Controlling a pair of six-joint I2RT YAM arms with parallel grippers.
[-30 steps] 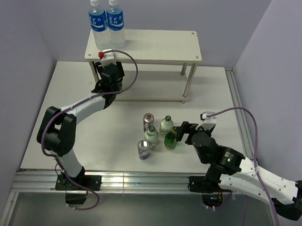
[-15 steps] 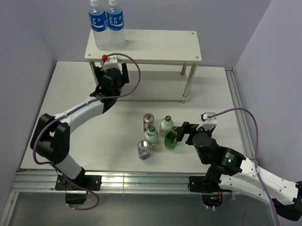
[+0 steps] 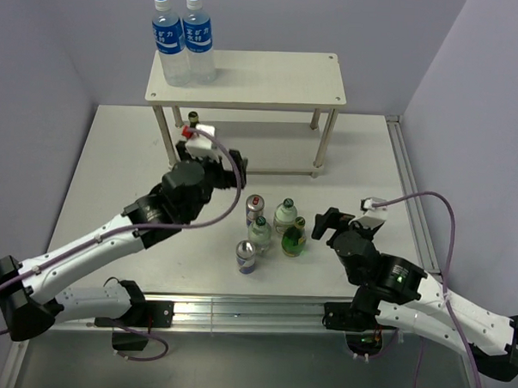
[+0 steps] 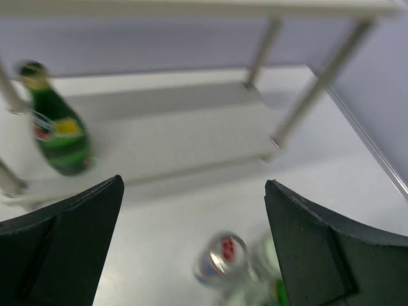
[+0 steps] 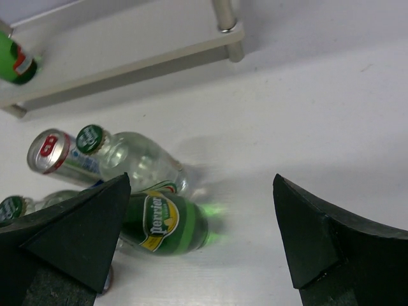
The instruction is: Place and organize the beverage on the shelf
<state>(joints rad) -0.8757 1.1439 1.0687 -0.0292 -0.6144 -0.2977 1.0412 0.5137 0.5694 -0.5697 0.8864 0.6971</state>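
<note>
You let go and backed your left gripper (image 4: 193,185) off, jaws wide; the bottle (image 4: 57,131) stood ahead-left on the shelf (image 4: 191,121); five drinks (image 3: 284,217) remained.

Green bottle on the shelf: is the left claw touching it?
Apart. Left wrist view shows bare shelf between the green bottle and the open left gripper.

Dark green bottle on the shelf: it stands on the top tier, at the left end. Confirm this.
Not right: the tier is wrong. The dark green bottle stands on the lower tier of the shelf, at the left end, under the top board. The left wrist view shows it.
</note>
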